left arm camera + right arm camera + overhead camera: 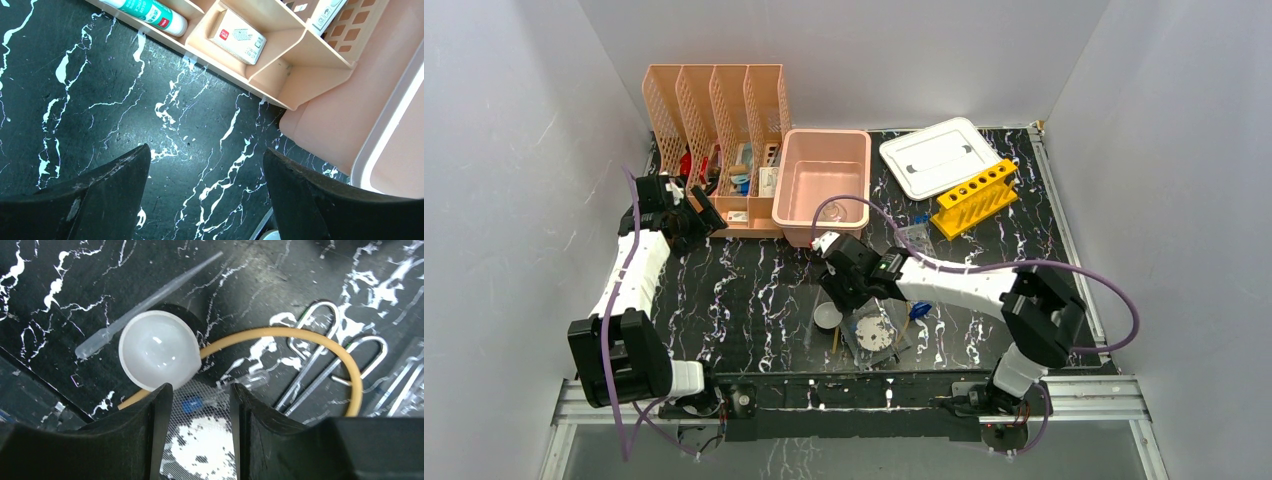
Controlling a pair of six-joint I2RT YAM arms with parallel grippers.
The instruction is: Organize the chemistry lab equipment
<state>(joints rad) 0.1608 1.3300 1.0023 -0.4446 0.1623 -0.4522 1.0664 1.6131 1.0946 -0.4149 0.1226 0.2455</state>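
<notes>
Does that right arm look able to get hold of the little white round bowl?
Probably yes. The right gripper hovers just beside the small white round bowl, jaws apart, with nothing covering the bowl. The yellow rubber tube and a clear plastic pipette lie close against it and might get nudged.

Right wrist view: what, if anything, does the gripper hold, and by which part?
Nothing: the right gripper stands over wire mesh beside the small white bowl; no contact shows.

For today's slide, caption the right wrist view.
Right fingers hover near small white bowl, yellow rubber tube, pipette and metal tweezers.
</notes>
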